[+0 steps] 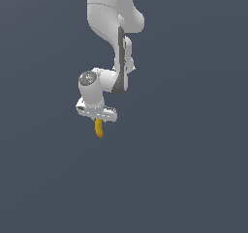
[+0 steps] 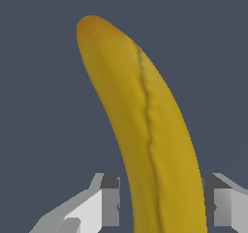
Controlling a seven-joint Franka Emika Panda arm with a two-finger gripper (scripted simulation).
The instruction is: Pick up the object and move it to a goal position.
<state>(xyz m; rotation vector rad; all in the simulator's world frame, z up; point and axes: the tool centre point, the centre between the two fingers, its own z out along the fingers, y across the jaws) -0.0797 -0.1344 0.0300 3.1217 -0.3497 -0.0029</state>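
Closest to the wrist camera, one banana [image 2: 145, 130] is seen filling most of the frame, its lower end passing between the two grey finger pads [image 2: 110, 200] at either side. The pads are set right against its flanks, so the gripper [image 2: 162, 203] is judged to be clamped on the fruit near one end. That end grip is likely why the rest of the curved body runs out free, tapering to an orange-tinged tip. A single lengthwise ridge is seen along its skin.

In the exterior view, the gripper [image 1: 98, 120] is pointed downward and the banana [image 1: 99, 129] is seen hanging just beneath it, only its lower part showing below the white hand. Nothing is seen touching the fruit but the fingers, and no shadow or surface edge is visible beneath it, so it is judged to be lifted clear. Whether it is far above any floor cannot be told against the flat backdrop.

Farther back, one white arm [image 1: 114, 29] is seen coming down from the top of the frame, bent at the wrist so that the hand is kept vertical.

No goal marker is visible in either view. The pick is judged done, with the carry to the goal remaining.
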